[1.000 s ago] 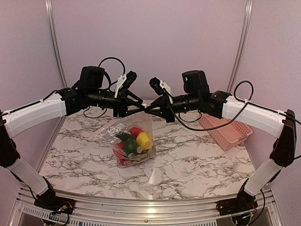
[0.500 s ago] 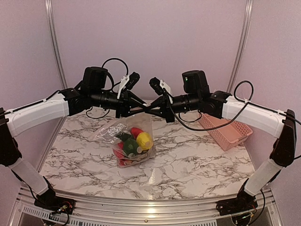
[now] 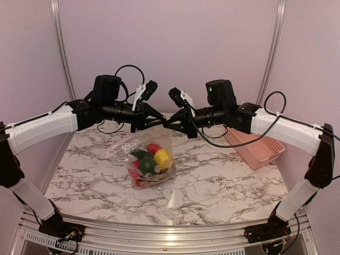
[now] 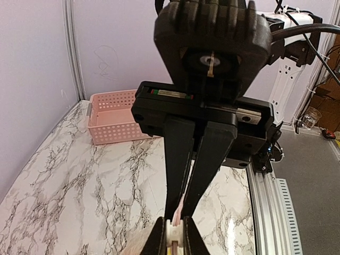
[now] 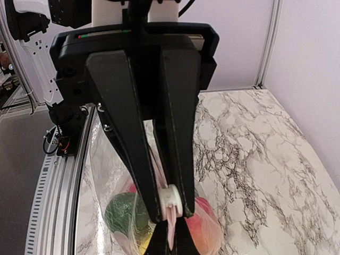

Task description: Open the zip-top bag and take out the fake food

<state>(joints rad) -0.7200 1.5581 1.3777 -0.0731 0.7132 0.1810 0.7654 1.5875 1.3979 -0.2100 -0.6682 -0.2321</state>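
Clear thin-film plastic zip-top bag [image 3: 121, 150] is crinkling and throwing glare. Small plastic fake food [image 3: 154, 159] inside is showing smooth, glossy skins: red, dark green, yellow. White-and-grey marble-pattern tabletop [image 3: 228, 186] is reading as polished, reflecting light near the front edge. Pink perforated basket [image 3: 255, 151] is looking like matt moulded plastic. Left gripper [image 3: 161, 121] and right gripper [image 3: 168, 124] are showing matt black plastic. White arm shells [image 3: 42, 126] are looking smooth, satin. Silver frame rails [image 3: 159, 232] are reading as brushed metal.

Left gripper [image 5: 170, 207] and right gripper [image 5: 171, 239] fingers meet, pinching the zip-top bag [image 5: 103, 175] above green and red fake food [image 5: 121, 212].
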